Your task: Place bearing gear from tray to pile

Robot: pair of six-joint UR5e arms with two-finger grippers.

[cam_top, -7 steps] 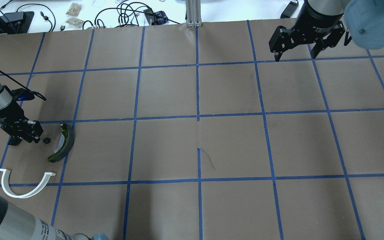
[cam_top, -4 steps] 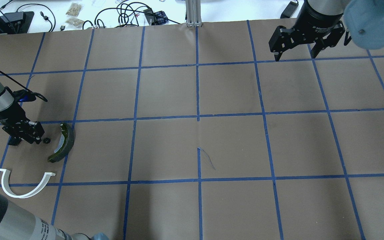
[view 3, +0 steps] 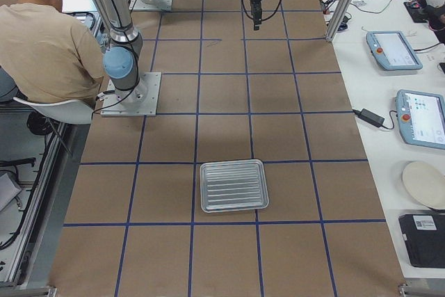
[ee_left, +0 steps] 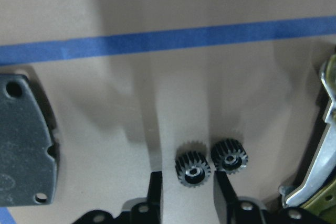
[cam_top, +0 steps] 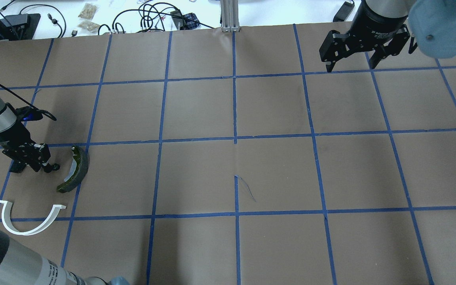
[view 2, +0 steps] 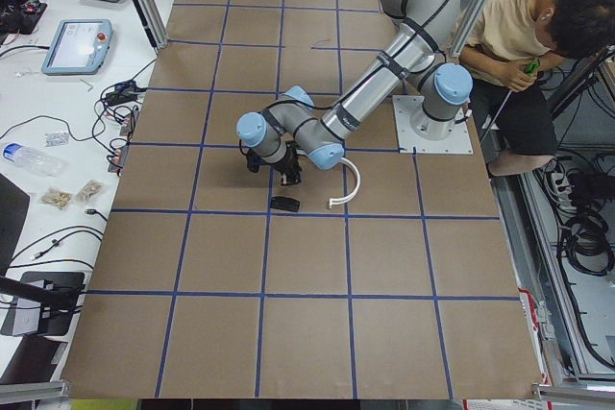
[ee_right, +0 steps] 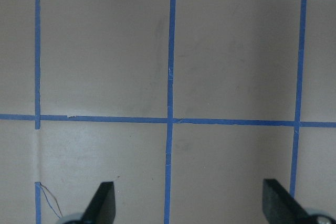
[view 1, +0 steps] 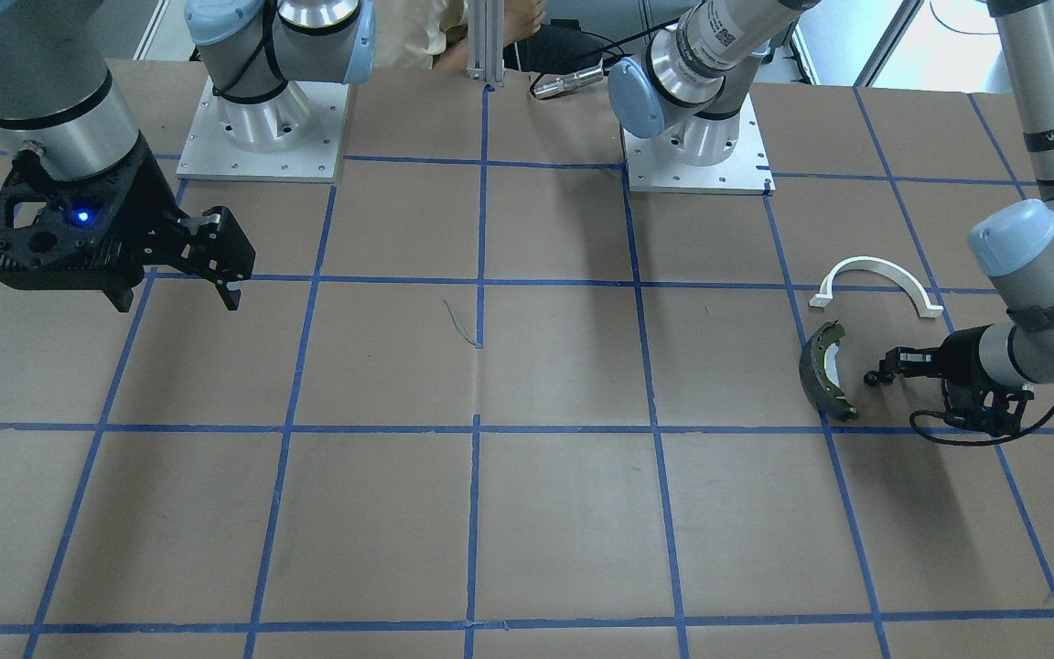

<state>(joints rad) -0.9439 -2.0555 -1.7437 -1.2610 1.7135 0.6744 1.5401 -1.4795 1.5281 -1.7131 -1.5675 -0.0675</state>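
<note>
Beside the dark, olive-edged curved brake shoe [cam_top: 75, 170], the left gripper [ee_left: 187, 178] has slid astride a small black toothed bearing gear [ee_left: 193, 169], fingers spread, not clamping, so it looks delivered, well off the silvery metal tray [view 3: 233, 186].

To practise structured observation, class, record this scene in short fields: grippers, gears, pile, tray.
left gripper: open, low, straddling first gear
first gear: on table
second gear: beside it, outside the fingers
right gripper: open, empty, raised
pile: white arch, brake shoe, brake pad
tray: far from pile, no gear visible
</note>
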